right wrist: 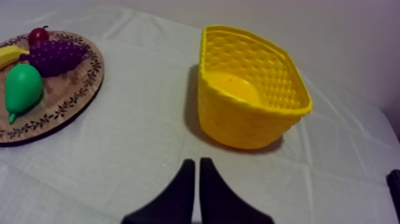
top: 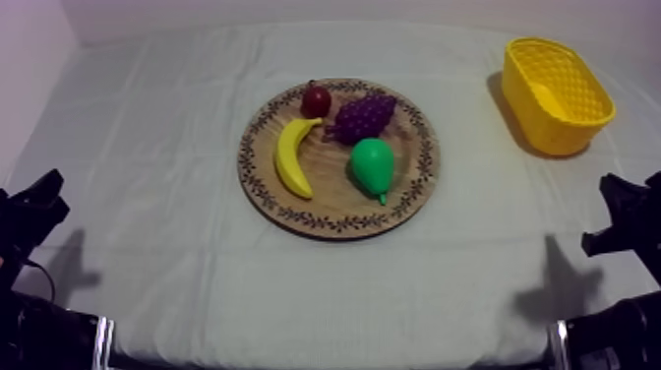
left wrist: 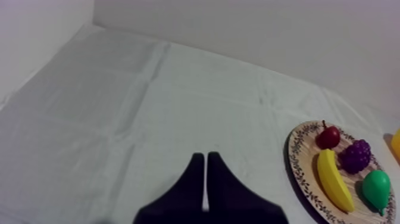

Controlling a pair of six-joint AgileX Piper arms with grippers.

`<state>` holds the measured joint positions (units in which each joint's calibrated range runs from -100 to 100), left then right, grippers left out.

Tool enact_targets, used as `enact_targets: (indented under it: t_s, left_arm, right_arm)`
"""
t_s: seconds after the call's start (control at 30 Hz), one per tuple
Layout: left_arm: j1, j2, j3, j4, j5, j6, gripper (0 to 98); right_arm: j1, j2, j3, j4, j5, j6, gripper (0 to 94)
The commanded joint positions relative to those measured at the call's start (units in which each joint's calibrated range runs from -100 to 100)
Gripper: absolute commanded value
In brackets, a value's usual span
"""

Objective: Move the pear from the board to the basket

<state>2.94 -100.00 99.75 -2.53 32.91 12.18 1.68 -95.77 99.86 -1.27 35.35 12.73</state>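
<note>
the pear (top: 372,165) lies on the wooden board (top: 295,221), on the part of the board that is toward the yellow basket (top: 580,116), and its thin stalk end points to the near rim. nothing grips it. on the same board a banana (top: 291,157) lies beside the pear, on the side away from the basket, a bunch of grapes (top: 362,116) lies just behind the pear, and a small red fruit (top: 316,100) sits at the far rim, close to the grapes and to the tip of the banana. the board rests about in the middle of the counter (top: 148,148), which is covered by a grey-white cloth (top: 472,256). the yellow basket stands upright at the right side of the counter, toward the far edge and well apart from the board; its inner bottom shows plainly in the right wrist view. the left fingers (left wrist: 200,167) are pressed together as a narrow wedge and hold nothing; they hang above the cloth, with the board well apart from them. the right fingers (right wrist: 190,173) are also closed against each other with nothing between them; they are over the cloth in front of the basket, near it but not touching it. in the top view the left arm (top: 30,207) and the right arm (top: 630,216) sit low at the near corners of the counter, both far from the board.
</note>
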Motion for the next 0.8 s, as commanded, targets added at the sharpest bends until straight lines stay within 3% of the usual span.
enact_targets:
  t_s: [0.0,0.37,0.77]
  left_arm:
    - [0.0,0.0,0.0,0.01,0.0,0.1,0.1]
    - [0.0,0.0,0.0,0.01,0.0,0.0,0.1]
    - [0.0,0.0,0.0,0.01,0.0,0.0,0.1]
  right_arm:
    - [-0.9,0.0,0.0,0.0,0.1,0.1,0.4]
    - [-1.4,0.0,0.0,0.0,0.1,-2.1,0.6]
    - [-1.4,0.7,-2.9,-1.2,2.0,-1.6,0.6]
